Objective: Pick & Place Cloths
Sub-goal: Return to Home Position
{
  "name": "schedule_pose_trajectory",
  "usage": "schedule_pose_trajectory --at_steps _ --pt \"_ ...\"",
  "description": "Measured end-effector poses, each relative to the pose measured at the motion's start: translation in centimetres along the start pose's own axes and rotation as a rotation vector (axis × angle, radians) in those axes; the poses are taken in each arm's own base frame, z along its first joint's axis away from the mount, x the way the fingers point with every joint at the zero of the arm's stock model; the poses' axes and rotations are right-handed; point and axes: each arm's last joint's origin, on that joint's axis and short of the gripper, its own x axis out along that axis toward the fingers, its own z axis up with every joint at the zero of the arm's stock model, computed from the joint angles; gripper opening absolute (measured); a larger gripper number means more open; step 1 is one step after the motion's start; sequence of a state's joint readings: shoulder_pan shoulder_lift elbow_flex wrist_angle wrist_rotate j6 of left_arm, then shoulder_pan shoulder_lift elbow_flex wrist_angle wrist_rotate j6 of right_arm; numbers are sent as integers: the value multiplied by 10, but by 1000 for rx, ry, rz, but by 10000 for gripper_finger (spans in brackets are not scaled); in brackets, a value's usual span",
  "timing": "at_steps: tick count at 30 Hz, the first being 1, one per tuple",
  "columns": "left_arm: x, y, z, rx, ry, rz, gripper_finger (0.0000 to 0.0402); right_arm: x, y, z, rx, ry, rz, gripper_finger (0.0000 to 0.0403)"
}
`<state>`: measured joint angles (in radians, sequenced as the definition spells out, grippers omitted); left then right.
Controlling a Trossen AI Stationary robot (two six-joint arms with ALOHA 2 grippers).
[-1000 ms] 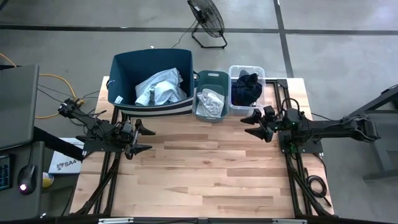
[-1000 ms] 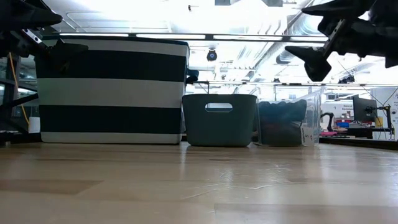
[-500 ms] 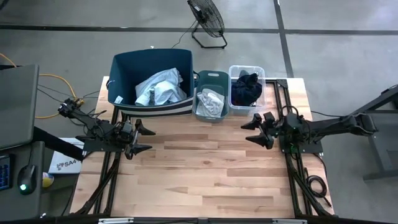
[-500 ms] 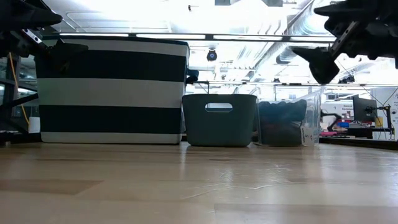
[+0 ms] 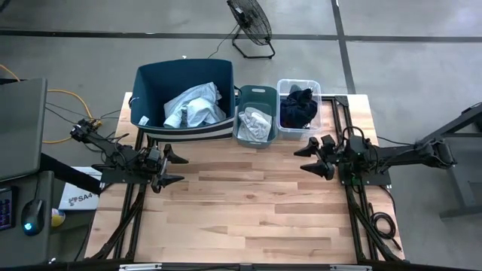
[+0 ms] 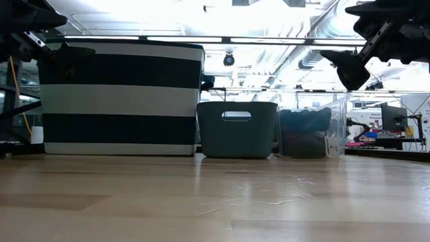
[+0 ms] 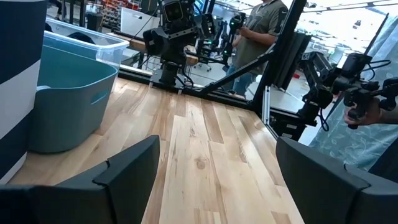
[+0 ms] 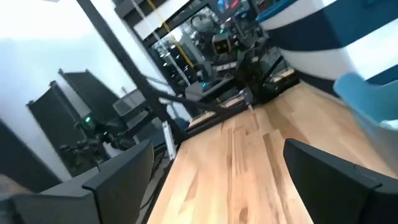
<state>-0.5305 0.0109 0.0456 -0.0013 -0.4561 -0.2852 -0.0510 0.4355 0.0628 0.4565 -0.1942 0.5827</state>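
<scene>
Sorting looks done: the shirt [image 5: 194, 109] lies in the big bin [image 5: 184, 63], a light grey cloth in the middle bin [image 5: 257, 89], dark cloths [image 5: 299, 105] in the clear bin [image 5: 299, 82]. The left end effector [image 5: 181, 169] and right end effector [image 5: 303, 160] hover spread apart, empty, above the tabletop [image 5: 248, 211].

Overhead straight down, low view level across same table [image 5: 248, 203]

Grey concrete floor [image 5: 407, 68], crossed by dark seams, surrounds the pale wooden table [image 5: 248, 218]. A black floor fan [image 5: 251, 25] stands well beyond the left gripper [image 5: 183, 168] and the right gripper [image 5: 300, 160]. A desk [image 5: 19, 128] carrying a mouse [image 5: 28, 225] lies outboard of the left gripper, and bright ceiling lights [image 6: 201, 17] run overhead.
</scene>
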Motion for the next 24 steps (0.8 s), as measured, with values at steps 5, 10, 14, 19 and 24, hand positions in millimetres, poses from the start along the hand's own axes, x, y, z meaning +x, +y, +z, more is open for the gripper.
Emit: schedule_pose_trajectory --at_steps 5,10,14,19,24 --pt "0 0 0 0 0 0 316 0 -2 -7 26 83 -15 353" --pt "0 0 0 0 0 0 316 -1 -6 -15 33 154 -62 353" --pt "0 0 0 0 0 0 316 -1 -6 -15 33 165 -58 353" --pt "0 0 0 0 0 0 316 -1 -6 -15 86 162 -61 353" --pt "0 0 0 0 0 0 316 -1 -7 -15 102 142 -91 353"
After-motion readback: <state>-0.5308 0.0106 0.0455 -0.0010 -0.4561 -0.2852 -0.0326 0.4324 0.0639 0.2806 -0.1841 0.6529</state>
